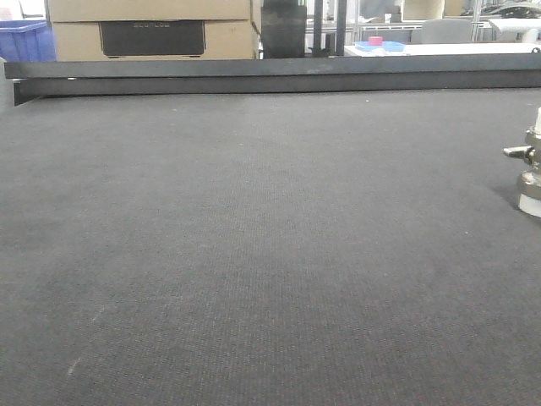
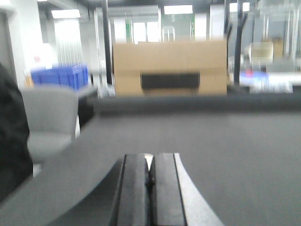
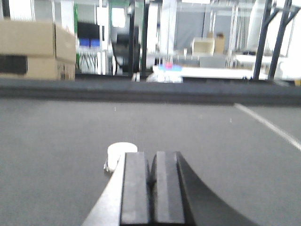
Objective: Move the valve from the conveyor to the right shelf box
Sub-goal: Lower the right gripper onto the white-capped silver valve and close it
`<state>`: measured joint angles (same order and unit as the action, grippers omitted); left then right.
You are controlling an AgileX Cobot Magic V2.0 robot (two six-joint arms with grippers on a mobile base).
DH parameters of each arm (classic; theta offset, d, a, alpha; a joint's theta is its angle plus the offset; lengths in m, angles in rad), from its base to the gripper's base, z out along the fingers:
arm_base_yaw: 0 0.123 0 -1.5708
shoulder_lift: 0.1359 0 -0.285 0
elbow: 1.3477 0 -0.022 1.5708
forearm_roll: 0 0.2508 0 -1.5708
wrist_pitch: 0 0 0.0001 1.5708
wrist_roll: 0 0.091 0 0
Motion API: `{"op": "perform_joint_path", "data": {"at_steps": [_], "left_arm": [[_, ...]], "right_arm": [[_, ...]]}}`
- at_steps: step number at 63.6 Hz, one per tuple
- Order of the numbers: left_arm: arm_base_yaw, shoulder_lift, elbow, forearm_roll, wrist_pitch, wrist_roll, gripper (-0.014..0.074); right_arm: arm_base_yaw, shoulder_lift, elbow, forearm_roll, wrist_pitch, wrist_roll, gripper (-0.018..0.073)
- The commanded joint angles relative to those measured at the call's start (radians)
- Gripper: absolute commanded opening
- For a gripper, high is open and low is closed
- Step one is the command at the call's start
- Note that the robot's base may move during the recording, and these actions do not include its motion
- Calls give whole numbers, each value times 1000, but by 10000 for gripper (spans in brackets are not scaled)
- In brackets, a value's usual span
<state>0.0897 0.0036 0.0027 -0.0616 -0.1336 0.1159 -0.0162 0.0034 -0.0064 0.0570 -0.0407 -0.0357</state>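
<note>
—Both sets of jaws are seen pressed together, empty: left gripper [image 2: 150, 162], right gripper [image 3: 151, 160]. Valve [image 1: 531, 165] posn?
—Valve is stood upright on the conveyor [image 1: 254, 254], far R edge in front view; it's spotted just beside the right gripper's tips.

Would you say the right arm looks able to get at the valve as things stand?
Probably yes: the valve stands just ahead of the right pincer on bare conveyor, nothing between, though the pincer is shut and must open.
</note>
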Motion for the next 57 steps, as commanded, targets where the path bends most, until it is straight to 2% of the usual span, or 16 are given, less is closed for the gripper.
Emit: {"op": "perform_joint_path", "data": {"at_steps": [1,7,19,24,26,30,38,42,47,51,57], "left_arm": [[-6,-4,-3,-26,-129,-4,-111],[-6,-4,-82,-35,-75,-4,-111],[-6,58,-384,-35,261,-4,-85],[-6,122,-490,-35,378,-4,4],[-6,166,-546,-35,450,-4,89],[-6,229,-606,-35,513,-4,227],[-6,331,-684,-46,584,-4,442],[-6,370,-708,-69,614,-13,527],[-6,415,-734,-71,645,-80,609],[-6,440,-762,-71,672,-124,600],[-13,484,-818,-61,744,-126,599]], "right_arm": [[0,-3,-52,0,-45,-1,-162],[0,-3,-185,0,16,-1,-162],[0,43,-446,0,211,-1,-143],[0,99,-518,0,229,-1,-62],[0,138,-555,0,234,-1,22],[0,189,-591,0,236,-1,179],[0,287,-612,0,206,-1,458],[0,323,-612,0,204,-1,560],[0,368,-612,0,182,-1,568],[0,409,-616,0,182,-1,568],[11,493,-664,-3,249,-8,568]]}}
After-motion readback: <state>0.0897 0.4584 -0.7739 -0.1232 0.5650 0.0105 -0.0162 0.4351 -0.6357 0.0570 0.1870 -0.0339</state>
